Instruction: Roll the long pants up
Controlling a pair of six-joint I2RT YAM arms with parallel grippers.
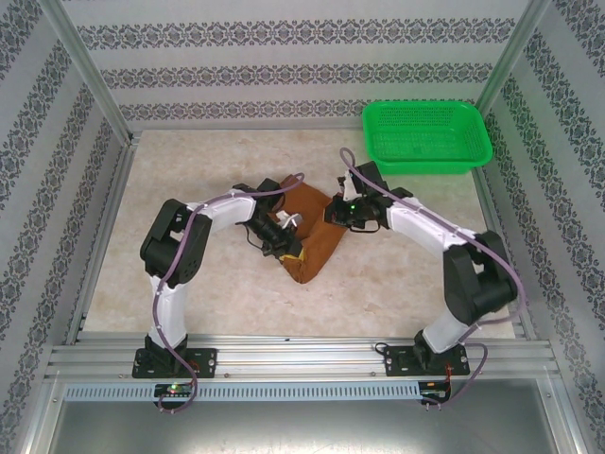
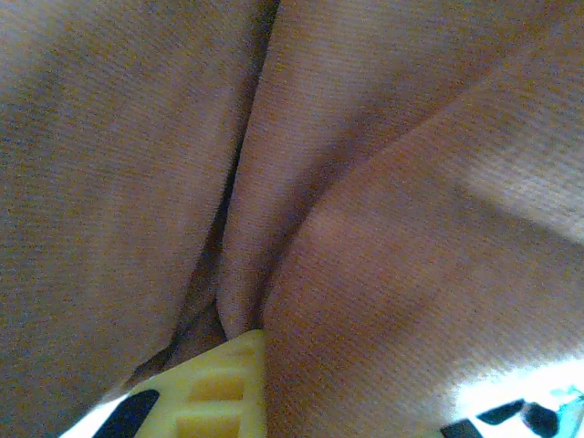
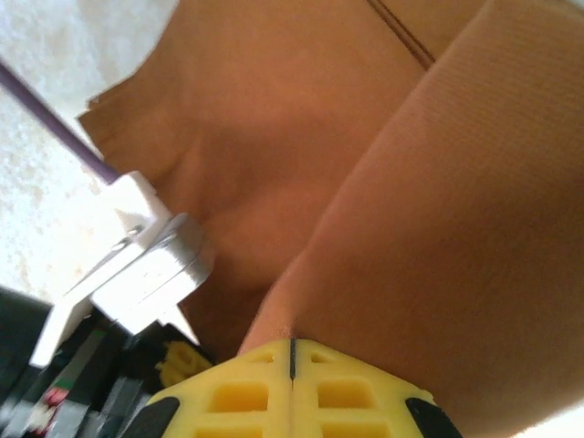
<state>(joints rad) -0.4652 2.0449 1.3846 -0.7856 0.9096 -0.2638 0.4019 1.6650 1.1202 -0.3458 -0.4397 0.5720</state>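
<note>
I read this as a robotics lab test cell, not a home. The desk (image 1: pixel 189 170) is boxed in by aluminium frame posts (image 1: pixel 90 66). Slotted rails (image 1: pixel 302 357) run along the near edge, with the left arm (image 1: pixel 180 255) and right arm (image 1: pixel 473 274) bolted to them. The wall panels (image 1: pixel 302 57) carry printed ornamental bands, like a backdrop. Purple cables (image 1: pixel 159 326) trail along the arms. A green plastic basket (image 1: pixel 427 137) sits in the far right corner.

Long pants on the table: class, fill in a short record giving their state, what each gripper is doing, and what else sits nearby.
item: long pants, rust-brown, bunched in a folded heap mid-table
left gripper: shut, pinching cloth at the heap's left side
right gripper: shut, fingertips together on a fold of cloth
other: green basket, far right corner, apart from the pants
surface: pale table
</note>
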